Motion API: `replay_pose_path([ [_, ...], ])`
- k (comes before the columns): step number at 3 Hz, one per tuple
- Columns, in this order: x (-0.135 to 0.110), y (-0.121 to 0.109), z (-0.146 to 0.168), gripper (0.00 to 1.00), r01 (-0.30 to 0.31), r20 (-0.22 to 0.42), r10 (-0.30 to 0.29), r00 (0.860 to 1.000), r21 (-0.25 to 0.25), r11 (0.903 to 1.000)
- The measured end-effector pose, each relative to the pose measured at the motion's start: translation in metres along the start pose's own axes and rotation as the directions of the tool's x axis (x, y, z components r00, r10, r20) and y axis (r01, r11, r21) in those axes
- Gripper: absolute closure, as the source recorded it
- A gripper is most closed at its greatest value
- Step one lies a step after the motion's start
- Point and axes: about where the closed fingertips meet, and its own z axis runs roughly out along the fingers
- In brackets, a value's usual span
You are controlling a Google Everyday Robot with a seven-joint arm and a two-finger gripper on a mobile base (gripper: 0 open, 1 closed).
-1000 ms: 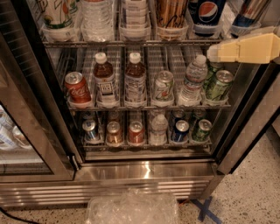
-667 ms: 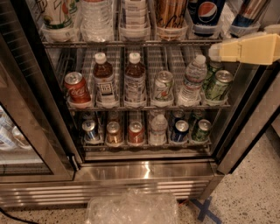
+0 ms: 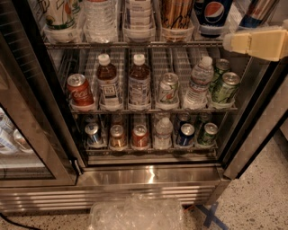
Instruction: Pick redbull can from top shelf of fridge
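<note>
The redbull can [image 3: 255, 12], slim with slanted blue and silver panels, stands at the far right of the top shelf [image 3: 135, 44]; its top is cut off by the frame's upper edge. A Pepsi can [image 3: 213, 13] stands just left of it. My gripper [image 3: 230, 42], cream-coloured, reaches in from the right edge at the height of the top shelf's front rail. It sits just below and slightly left of the redbull can, without touching it. The fridge [image 3: 148, 177] stands with its door [image 3: 27, 148] swung open to the right.
The top shelf also holds a tall printed can [image 3: 60, 13], a water bottle [image 3: 101, 18] and a brown can [image 3: 176, 13]. The middle shelf holds a Coke can [image 3: 80, 90], bottles and green cans [image 3: 224, 87]. The lowest shelf holds small cans. A clear plastic bag [image 3: 135, 213] lies on the floor.
My gripper has moved slightly up and to the right, closer to the top shelf's rail. Nothing else has moved.
</note>
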Motion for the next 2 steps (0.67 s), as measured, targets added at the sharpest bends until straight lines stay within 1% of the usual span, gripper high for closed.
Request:
replay_pose_path([
  [1, -0.0014, -0.006, 0.0092, 0.22, -0.01, 0.018, 0.01, 1.0, 0.014, 0.9999],
  [2, 0.0002, -0.0147, 0.0164, 0.27, -0.02, 0.027, 0.019, 0.999, 0.033, 0.9993],
])
